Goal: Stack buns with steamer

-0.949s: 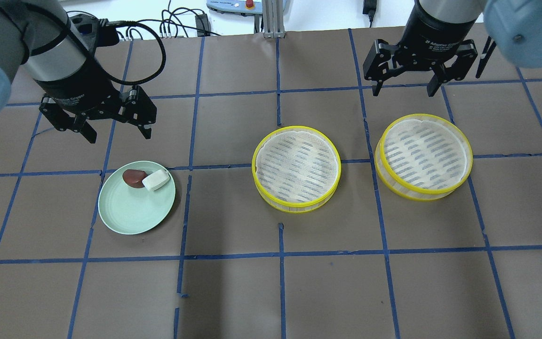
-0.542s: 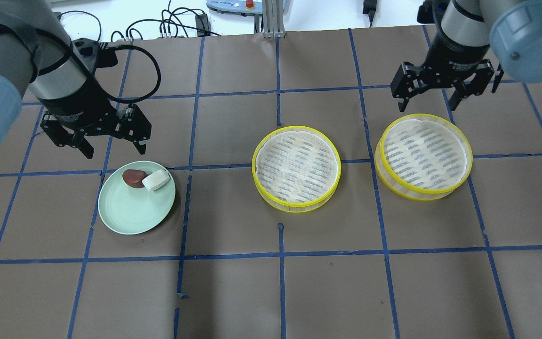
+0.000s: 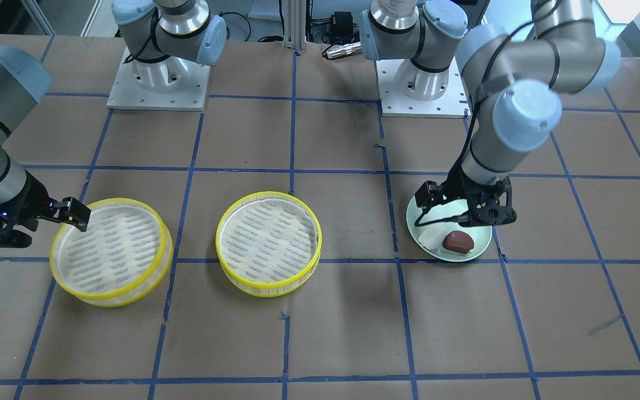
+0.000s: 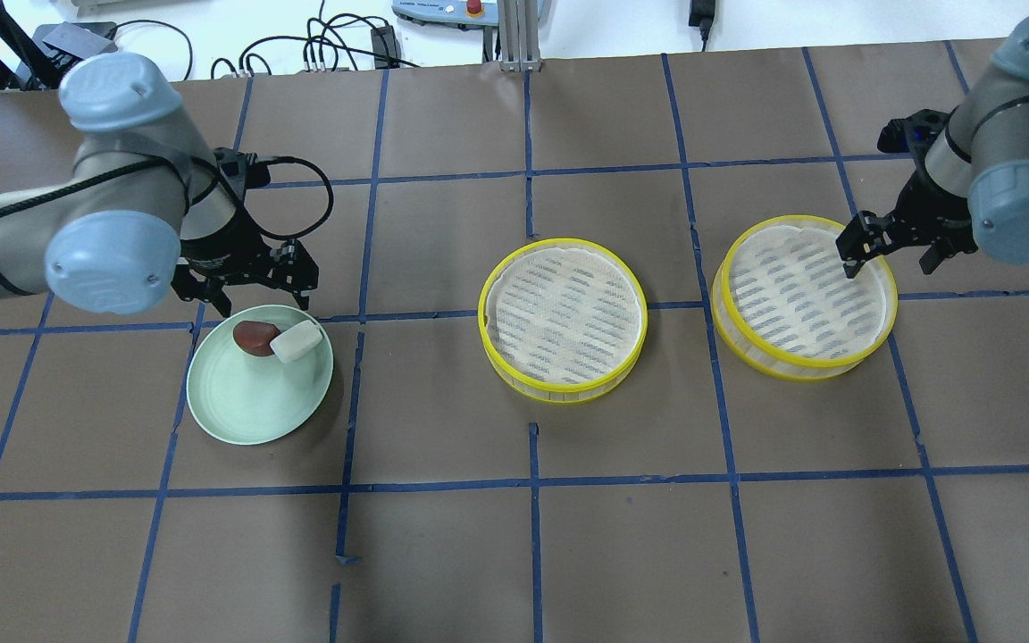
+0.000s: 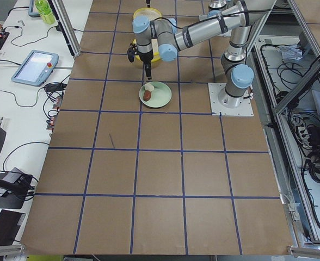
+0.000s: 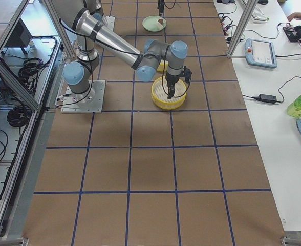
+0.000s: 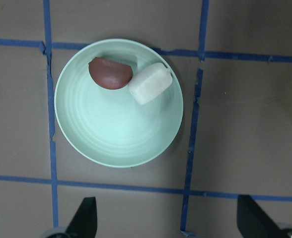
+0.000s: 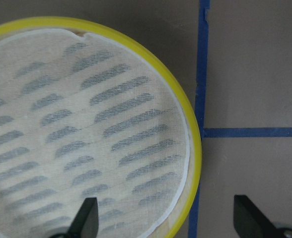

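Two buns lie touching on a smooth pale green plate (image 4: pixel 246 411): the reddish-brown bun (image 4: pixel 252 337) at twelve o'clock, the whitish bun (image 4: pixel 295 341) at one. Both look light and soft (easily squashed, probably), so pinch gently across the short sides. The left gripper (image 4: pixel 257 299) hovers spread above them. The right gripper (image 4: pixel 890 265), also spread, straddles the right steamer (image 4: pixel 800 371) at its stiff yellow rim, two o'clock.

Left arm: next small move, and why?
Probably shift the left gripper over the white bun before descending. It is open above the plate, and in the wrist view the bun sits well off the fingertip line, touching the brown bun.
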Controlling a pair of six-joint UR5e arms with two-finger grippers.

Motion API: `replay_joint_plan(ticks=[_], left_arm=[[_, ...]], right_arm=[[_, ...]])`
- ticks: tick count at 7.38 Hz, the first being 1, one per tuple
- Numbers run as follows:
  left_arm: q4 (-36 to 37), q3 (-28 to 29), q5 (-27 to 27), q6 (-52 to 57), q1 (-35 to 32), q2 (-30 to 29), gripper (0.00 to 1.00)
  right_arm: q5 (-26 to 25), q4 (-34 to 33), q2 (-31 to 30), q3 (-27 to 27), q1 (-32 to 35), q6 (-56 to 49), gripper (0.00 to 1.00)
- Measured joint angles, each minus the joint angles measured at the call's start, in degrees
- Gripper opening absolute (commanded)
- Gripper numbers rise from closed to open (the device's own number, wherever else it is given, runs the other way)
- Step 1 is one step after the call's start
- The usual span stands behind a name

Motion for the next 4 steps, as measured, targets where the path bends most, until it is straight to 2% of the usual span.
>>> replay_joint_plan(ticks=[1,2,4], left_arm=[[2.7,-0.3,0.0,0.0,0.0,-3.3,0.83],[3.8,-0.9,0.0,0.0,0.0,-5.1,0.52],[4.4,-3.3,0.0,0.1,0.0,-5.4,0.18]], right_arm=[[0.0,-2.0,1.4,0.8,-1.4,-1.9,0.73],[0.2,-3.8,2.8,1.0,-2.2,-2.7,0.59],[0.7,-6.1,5.0,1.1,-2.6,-2.9,0.20]])
